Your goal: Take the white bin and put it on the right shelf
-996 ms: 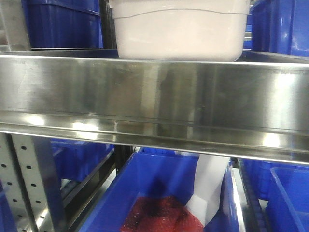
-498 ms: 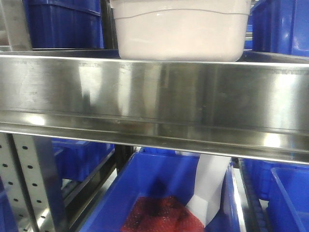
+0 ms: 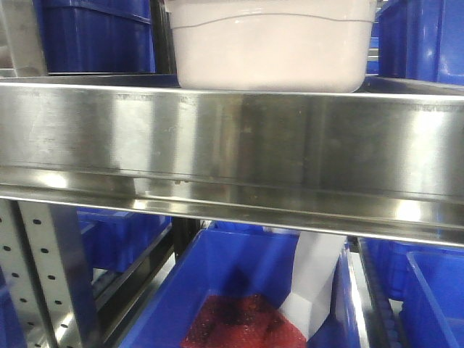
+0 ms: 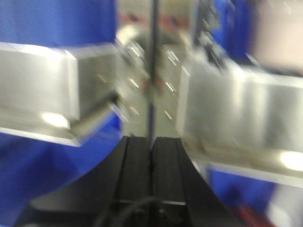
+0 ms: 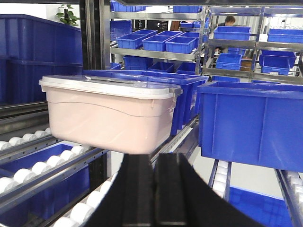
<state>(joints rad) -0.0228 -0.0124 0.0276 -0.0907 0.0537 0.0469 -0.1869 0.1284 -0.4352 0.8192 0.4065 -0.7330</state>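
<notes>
Right wrist view shows the white bin sitting lidded on a roller rack, its near corner just beyond the right gripper, whose 2 dark fingers lie pressed together with only a thin seam between them and nothing held. A blue crate stands to the right of the bin on the neighbouring lane, with a clear gap between the 2. In the front-facing view the bin rests above the broad shiny lip of the steel shelf, roughly centred, with more blue crates to its left and right. The left wrist view is blurred; the left gripper also shows its fingers closed flush together, pointing at the gap between 2 steel shelf fronts.

The work appears to be at the approach stage: the bin is not yet grasped. Next, I judge, both grippers need to spread and come in on opposite sides of the bin before lifting it clear of the lip.
</notes>
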